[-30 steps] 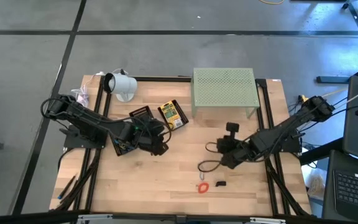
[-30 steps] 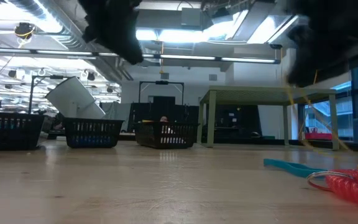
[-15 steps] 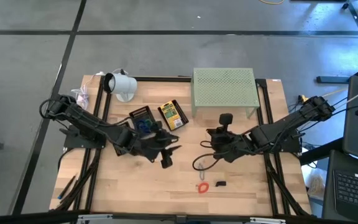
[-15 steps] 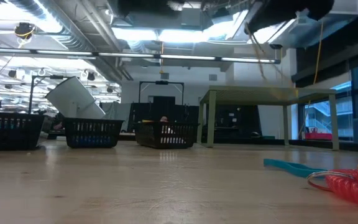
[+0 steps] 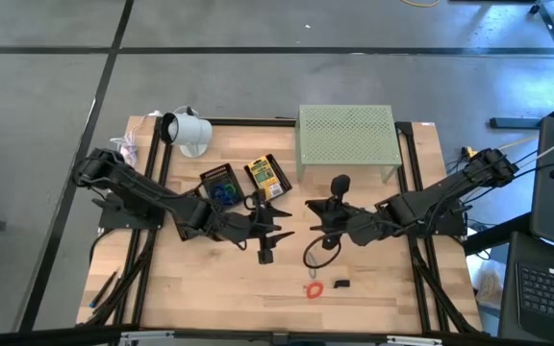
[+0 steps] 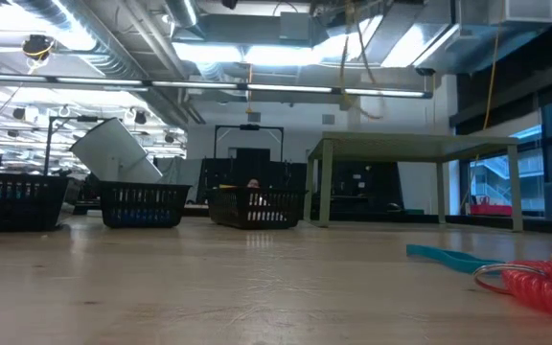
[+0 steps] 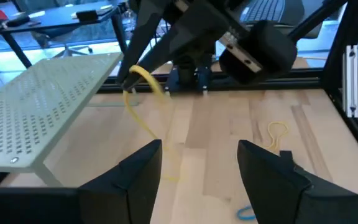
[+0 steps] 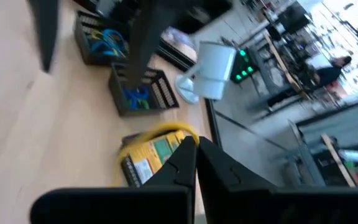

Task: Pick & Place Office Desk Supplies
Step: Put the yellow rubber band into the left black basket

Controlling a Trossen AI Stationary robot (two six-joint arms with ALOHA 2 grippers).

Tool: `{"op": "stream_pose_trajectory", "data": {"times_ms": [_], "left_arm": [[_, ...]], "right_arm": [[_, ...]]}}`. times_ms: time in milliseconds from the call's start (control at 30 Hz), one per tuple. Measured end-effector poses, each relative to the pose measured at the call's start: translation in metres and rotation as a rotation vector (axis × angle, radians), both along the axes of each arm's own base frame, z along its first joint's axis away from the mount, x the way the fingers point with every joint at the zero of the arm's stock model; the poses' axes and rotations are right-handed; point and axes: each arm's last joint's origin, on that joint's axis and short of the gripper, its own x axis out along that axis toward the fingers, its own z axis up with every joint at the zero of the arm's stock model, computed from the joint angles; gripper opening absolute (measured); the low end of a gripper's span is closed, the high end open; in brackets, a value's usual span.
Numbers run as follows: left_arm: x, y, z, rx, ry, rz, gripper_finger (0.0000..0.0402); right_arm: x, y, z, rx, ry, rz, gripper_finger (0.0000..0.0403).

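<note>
Left gripper [image 5: 268,243] gapes empty mid-table; facing it, right gripper [image 5: 314,213] pinches a dangling yellow band [image 7: 143,99].

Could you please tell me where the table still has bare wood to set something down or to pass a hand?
The near left area just right of the left rails is bare, bordered by the left arm and the table edge. A narrow strip runs along the near edge below the red coil and black clip. Crowded: the middle, where both grippers meet, and the far side with baskets, packet, cup and stand.

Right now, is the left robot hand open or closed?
Open. The left gripper shows its two dark fingers spread wide apart, nothing between them.
</note>
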Motion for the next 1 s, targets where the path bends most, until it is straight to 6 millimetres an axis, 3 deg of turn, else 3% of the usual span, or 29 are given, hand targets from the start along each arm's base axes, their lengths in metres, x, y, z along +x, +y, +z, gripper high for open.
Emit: {"op": "stream_pose_trajectory", "data": {"times_ms": [167,467,700,800,1000], "left_arm": [[0.007,0.005,-0.003,0.026,-0.012,0.001,0.021],[0.028,0.006,-0.01,0.013,-0.103,-0.19,0.0212],[0.033,0.003,-0.016,-0.001,-0.117,-0.201,0.0208],[0.033,0.004,-0.016,-0.015,-0.12,-0.185,0.0183],[0.033,0.005,-0.016,0.0,-0.121,-0.141,0.0088]], "right_arm": [[0.002,0.003,0.003,0.021,-0.009,0.075,0.0006],[0.004,0.003,0.004,0.01,-0.015,0.094,0.0006],[0.003,0.003,0.004,0.009,-0.014,0.095,0.0006],[0.003,0.003,0.004,0.011,-0.014,0.097,0.0006],[0.003,0.003,0.004,0.014,-0.013,0.102,0.0006]]}}
